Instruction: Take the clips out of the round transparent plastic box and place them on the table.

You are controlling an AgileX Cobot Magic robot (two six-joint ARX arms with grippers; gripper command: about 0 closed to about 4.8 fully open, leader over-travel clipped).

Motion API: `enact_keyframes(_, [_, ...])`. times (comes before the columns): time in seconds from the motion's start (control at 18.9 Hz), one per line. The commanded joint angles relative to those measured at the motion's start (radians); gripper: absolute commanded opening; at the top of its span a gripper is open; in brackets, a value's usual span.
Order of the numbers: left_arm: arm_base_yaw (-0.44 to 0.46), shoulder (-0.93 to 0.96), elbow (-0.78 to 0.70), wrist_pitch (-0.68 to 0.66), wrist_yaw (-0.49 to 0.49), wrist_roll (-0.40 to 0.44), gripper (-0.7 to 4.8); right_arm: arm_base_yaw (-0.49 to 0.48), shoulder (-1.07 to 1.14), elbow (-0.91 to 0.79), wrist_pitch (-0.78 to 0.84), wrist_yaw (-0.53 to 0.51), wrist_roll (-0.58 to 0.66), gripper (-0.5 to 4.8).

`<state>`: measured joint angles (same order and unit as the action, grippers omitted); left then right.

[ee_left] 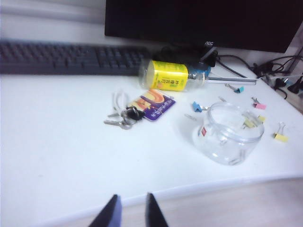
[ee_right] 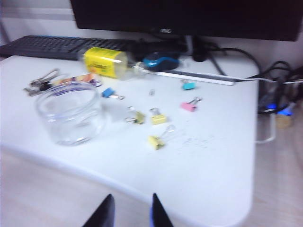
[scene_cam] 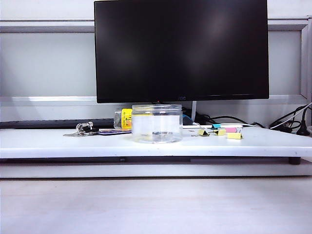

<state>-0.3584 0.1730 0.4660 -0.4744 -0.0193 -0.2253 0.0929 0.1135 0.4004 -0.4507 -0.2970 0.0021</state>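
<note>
The round transparent plastic box [scene_cam: 157,124] stands upright and lidless on the white table [scene_cam: 48,144], in front of the monitor. Three yellow clips [scene_cam: 204,132] [scene_cam: 220,132] [scene_cam: 234,136] lie on the table just right of it. In the right wrist view the clips [ee_right: 138,117] [ee_right: 158,118] [ee_right: 155,142] lie beside the box [ee_right: 71,113], and nothing yellow shows inside it. My right gripper [ee_right: 132,208] hangs nearly closed and empty over the table's front edge, well back from the clips. My left gripper [ee_left: 131,208] is nearly closed and empty too, back from the box [ee_left: 230,135]. Neither gripper shows in the exterior view.
A bunch of keys [ee_left: 124,116] and a clear bottle with a yellow label [ee_left: 170,75] lie left of and behind the box. Pink [ee_right: 189,106], teal [ee_right: 189,85] and blue [ee_right: 108,92] small clips lie further back. A keyboard [ee_left: 66,59], monitor [scene_cam: 180,48] and cables [ee_right: 279,90] line the rear.
</note>
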Motion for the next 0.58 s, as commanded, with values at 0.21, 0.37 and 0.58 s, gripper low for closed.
enact_keyframes(0.21, [0.000, 0.000, -0.216, 0.379, 0.002, 0.017, 0.80, 0.001, -0.013, -0.099, 0.272, 0.003, 0.035, 1.03])
enact_keyframes(0.37, [0.000, 0.000, -0.307, 0.515, 0.068, 0.132, 0.79, 0.001, -0.019, -0.167, 0.362, 0.003, 0.051, 1.03])
enact_keyframes(0.58, [0.000, 0.000, -0.376, 0.610, 0.176, 0.218, 0.45, 0.001, -0.019, -0.247, 0.381, 0.002, 0.050, 1.03])
